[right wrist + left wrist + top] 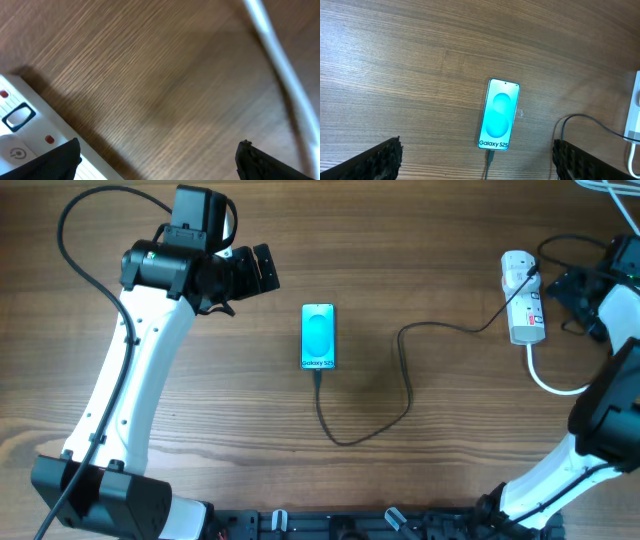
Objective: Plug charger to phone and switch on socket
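Note:
The phone lies flat mid-table, cyan screen up, white "Galaxy S25" strip at its near end; it also shows in the left wrist view. The charger cable runs from the phone's near end, loops right and reaches the white plug in the socket, a white power strip at the far right. Its connector tip sits at the phone's port. The socket's switch shows in the right wrist view. My left gripper is open, left of the phone. My right gripper is open beside the socket.
A thick white cord curves from the socket toward my right arm; it also shows in the right wrist view. White cables lie at the far right edge. The table is brown wood.

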